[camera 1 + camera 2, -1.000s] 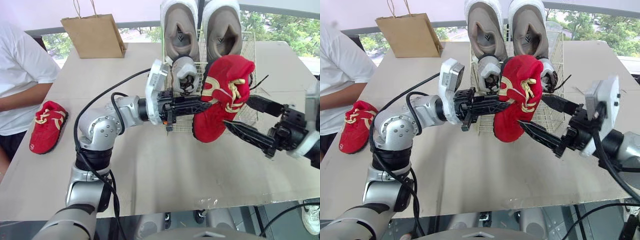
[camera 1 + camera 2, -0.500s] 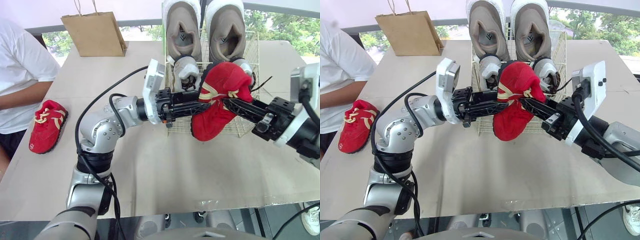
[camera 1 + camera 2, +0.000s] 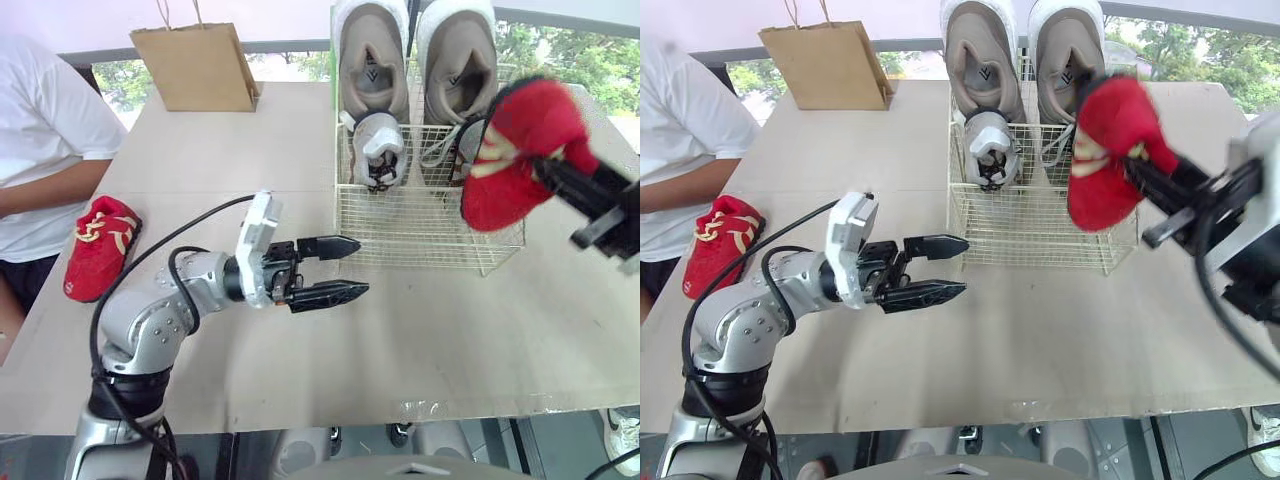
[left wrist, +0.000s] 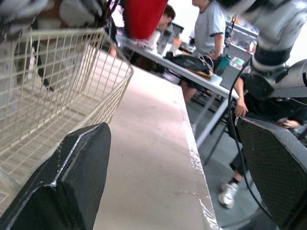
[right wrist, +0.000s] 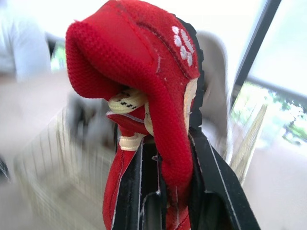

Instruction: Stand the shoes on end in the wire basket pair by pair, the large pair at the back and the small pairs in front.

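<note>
While my right gripper (image 5: 169, 162) pinches the red fabric child's shoe with cream laces (image 3: 515, 150) by its collar, one finger inside the opening and one outside, the shoe hangs toe-down in the air over the right side of the cream wire basket (image 3: 420, 222). As far as I can tell it touches no wire.

My left gripper (image 3: 358, 267) hovers low over the beige table (image 3: 300, 380) just in front of the basket's left front corner, fingers spread wide and holding nothing.

Inside the basket, the large grey-brown pair of trainers (image 3: 372, 65) stands on end along the back wall. The small grey pair of shoes (image 3: 378, 150) stands upright just in front of them (the right one is partly hidden behind the red shoe).

A second red fabric shoe (image 3: 98, 245) lies near the table's left edge, close to a person in a white shirt (image 3: 45, 130). A brown paper bag (image 3: 195, 68) stands at the far edge, towards the left corner.
</note>
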`<control>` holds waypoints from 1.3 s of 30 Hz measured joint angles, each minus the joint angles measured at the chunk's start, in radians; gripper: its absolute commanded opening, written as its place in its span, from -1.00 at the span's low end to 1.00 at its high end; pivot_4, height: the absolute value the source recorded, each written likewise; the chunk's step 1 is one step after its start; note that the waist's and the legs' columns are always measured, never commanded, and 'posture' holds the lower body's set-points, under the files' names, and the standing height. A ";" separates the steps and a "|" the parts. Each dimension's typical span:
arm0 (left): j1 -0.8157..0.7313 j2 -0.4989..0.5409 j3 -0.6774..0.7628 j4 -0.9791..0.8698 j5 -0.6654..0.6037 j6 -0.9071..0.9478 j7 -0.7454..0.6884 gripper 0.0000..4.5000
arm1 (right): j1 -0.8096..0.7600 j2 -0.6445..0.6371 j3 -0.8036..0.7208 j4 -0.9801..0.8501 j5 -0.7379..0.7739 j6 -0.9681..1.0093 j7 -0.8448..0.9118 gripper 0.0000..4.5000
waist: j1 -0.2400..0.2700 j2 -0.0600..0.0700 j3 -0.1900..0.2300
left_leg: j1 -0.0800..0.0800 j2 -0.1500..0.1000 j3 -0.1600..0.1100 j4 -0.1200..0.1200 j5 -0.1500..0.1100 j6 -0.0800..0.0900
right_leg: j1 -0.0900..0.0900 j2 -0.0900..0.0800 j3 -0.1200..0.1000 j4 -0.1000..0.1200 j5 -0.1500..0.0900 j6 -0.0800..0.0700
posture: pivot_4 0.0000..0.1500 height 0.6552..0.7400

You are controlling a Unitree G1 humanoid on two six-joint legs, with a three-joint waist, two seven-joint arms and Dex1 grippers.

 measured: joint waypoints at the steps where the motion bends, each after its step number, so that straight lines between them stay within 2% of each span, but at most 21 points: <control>1: 0.017 0.000 0.001 -0.005 0.010 -0.023 -0.007 0.99 | 0.015 0.018 0.017 -0.009 -0.047 -0.004 0.006 -1.00 | 0.000 0.000 0.000 | 0.001 0.000 0.000 0.000 0.000 0.000 | 0.000 0.000 0.000 0.000 0.000 0.000 | 1.00 1.00; 5: 0.074 -0.001 -0.001 -0.007 0.069 -0.117 -0.036 0.99 | 0.079 0.116 0.140 -0.014 -0.330 -0.082 0.042 -1.00 | -0.004 0.000 0.000 | 0.000 0.000 0.000 0.000 0.000 -0.001 | 0.000 0.001 0.000 0.000 0.000 0.000 | 1.00 1.00; 8: 0.086 -0.002 -0.001 -0.007 0.089 -0.161 -0.043 0.99 | 0.084 0.174 0.214 0.002 -0.472 -0.128 0.069 -1.00 | -0.005 0.000 0.000 | 0.000 0.000 0.000 0.000 0.001 -0.002 | -0.001 0.001 0.000 0.000 0.000 0.000 | 1.00 1.00; 17: 0.120 0.002 -0.003 -0.005 0.122 -0.209 -0.062 0.99 | 0.012 0.241 0.264 0.032 -0.615 -0.166 0.160 -1.00 | -0.012 0.000 0.000 | 0.000 0.000 0.000 0.000 0.000 0.000 | -0.001 0.002 -0.001 0.000 0.000 0.000 | 1.00 1.00; 21: 0.119 0.003 -0.003 -0.001 0.122 -0.216 -0.065 0.99 | 0.012 0.226 0.356 0.082 -0.734 -0.244 0.301 -1.00 | -0.016 0.000 0.000 | 0.000 0.000 0.000 0.000 0.000 0.000 | -0.001 0.002 -0.002 0.000 0.000 0.000 | 1.00 1.00; 27: 0.109 0.011 -0.003 0.025 0.125 -0.225 -0.081 0.99 | 0.031 0.243 0.428 0.250 -0.884 -0.412 0.494 -1.00 | -0.015 0.000 0.000 | 0.000 0.000 0.001 0.000 0.000 0.000 | -0.001 0.002 -0.003 0.000 0.000 0.000 | 1.00 1.00; 32: 0.108 0.023 -0.002 0.026 0.125 -0.226 -0.080 0.99 | 0.057 0.295 0.426 0.333 -0.866 -0.434 0.578 -1.00 | -0.015 0.000 0.000 | 0.001 0.000 0.001 0.000 0.000 0.000 | 0.000 0.003 -0.003 0.000 0.000 0.000 | 1.00 1.00; 33: 0.108 0.024 -0.001 0.026 0.124 -0.226 -0.080 1.00 | 0.057 0.306 0.409 0.343 -0.828 -0.417 0.594 -0.72 | -0.015 0.000 0.000 | 0.001 0.000 0.001 0.000 0.000 0.000 | 0.000 0.003 -0.003 0.000 0.000 0.000 | 1.00 1.00; 34: 0.110 0.024 -0.001 0.026 0.124 -0.226 -0.079 1.00 | 0.057 0.311 0.399 0.348 -0.812 -0.407 0.600 -0.64 | -0.014 0.000 0.000 | 0.002 0.000 0.001 0.000 0.000 0.000 | 0.000 0.003 -0.003 0.000 0.000 0.000 | 1.00 1.00; 36: 0.117 0.026 0.000 0.020 0.124 -0.226 -0.076 1.00 | 0.064 0.317 0.374 0.373 -0.748 -0.367 0.635 -0.26 | -0.014 0.000 0.000 | 0.002 0.000 0.001 0.000 0.000 0.000 | 0.001 0.002 -0.003 0.000 0.000 0.000 | 1.00 1.00; 39: 0.130 0.030 0.007 0.010 0.122 -0.226 -0.070 1.00 | 0.084 0.323 0.344 0.395 -0.661 -0.304 0.664 0.41 | -0.014 0.000 0.000 | 0.002 0.000 0.001 0.000 0.000 0.001 | 0.001 0.002 -0.002 0.001 0.000 0.000 | 1.00 1.00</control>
